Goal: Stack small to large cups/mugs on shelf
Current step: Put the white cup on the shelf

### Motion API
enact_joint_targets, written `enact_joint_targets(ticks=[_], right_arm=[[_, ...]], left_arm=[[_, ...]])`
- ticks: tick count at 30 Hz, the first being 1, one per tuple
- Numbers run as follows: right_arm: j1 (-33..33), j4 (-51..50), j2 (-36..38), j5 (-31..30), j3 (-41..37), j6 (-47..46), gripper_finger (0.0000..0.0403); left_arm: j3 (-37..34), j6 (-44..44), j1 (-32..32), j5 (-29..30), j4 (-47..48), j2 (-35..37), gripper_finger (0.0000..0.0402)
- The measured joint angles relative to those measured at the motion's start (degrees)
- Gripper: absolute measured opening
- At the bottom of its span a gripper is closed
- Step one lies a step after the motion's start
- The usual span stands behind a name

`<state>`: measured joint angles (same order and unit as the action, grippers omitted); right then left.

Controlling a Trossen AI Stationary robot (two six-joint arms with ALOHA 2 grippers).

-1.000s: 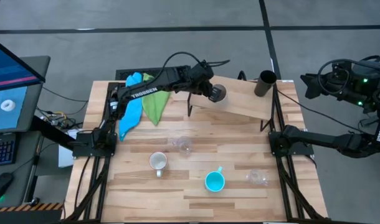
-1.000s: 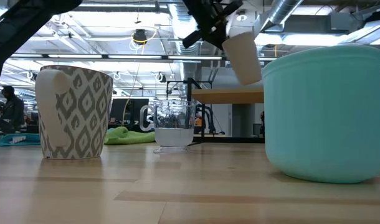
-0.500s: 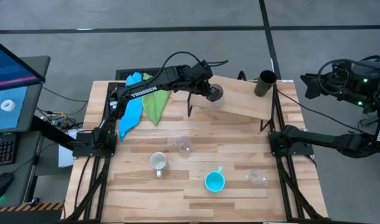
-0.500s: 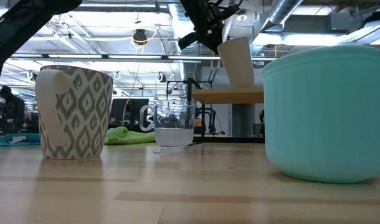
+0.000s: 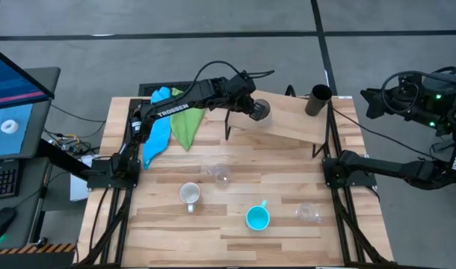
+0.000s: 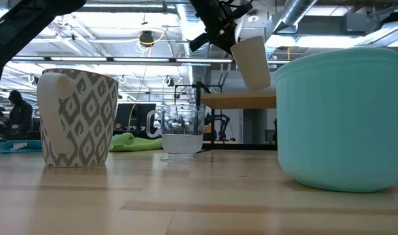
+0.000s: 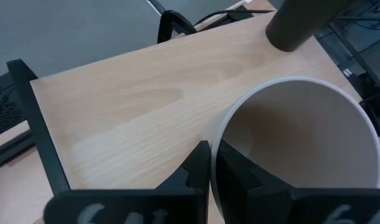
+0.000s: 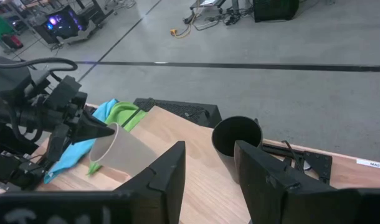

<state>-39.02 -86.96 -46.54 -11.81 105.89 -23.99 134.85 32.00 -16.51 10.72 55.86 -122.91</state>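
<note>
My left gripper (image 5: 249,107) is shut on the beige tumbler (image 5: 260,111) over the left part of the light-wood shelf (image 5: 288,123). The tumbler also shows in the low view (image 6: 252,62). The tall black cup (image 5: 318,99) stands on its base at the shelf's far right corner. The white patterned mug (image 5: 189,194), the cyan mug (image 5: 257,217) and two clear cups (image 5: 220,174) (image 5: 309,213) stand on the table top. My right gripper (image 8: 209,180) is open and empty off the table's far right, facing the black cup (image 8: 237,140). My left gripper pinches the tumbler's rim (image 7: 216,144) with one finger (image 7: 233,174) inside the cup and one finger (image 7: 196,168) outside. The fingers come from the table's left, slanting down. The tumbler hangs tilted, mouth toward the gripper, its base (image 6: 259,83) just above the shelf board.
A blue cloth (image 5: 159,127) and a green cloth (image 5: 187,123) lie at the table's far left, beside the shelf. The shelf's black legs (image 5: 228,127) stand on the table top. A monitor and keyboard sit left of the table.
My left gripper has dipped a little toward the shelf, bringing the tumbler more upright, then has risen slightly again with the tumbler tipped. It has stayed shut on the rim.
</note>
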Motion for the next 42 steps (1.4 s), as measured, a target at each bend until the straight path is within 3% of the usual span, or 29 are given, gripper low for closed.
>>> enact_joint_targets(ticks=[14, 42], right_arm=[[0.0, 0.0, 0.0, 0.0, 0.0, 0.0, 0.0159], [0.0, 0.0, 0.0, 0.0, 0.0, 0.0, 0.0159]], left_arm=[[0.0, -1.1, 0.0, -0.4, 0.2, 0.0, 0.0067], [0.0, -5.5, 0.2, -2.5, -3.3, 0.0, 0.0069]])
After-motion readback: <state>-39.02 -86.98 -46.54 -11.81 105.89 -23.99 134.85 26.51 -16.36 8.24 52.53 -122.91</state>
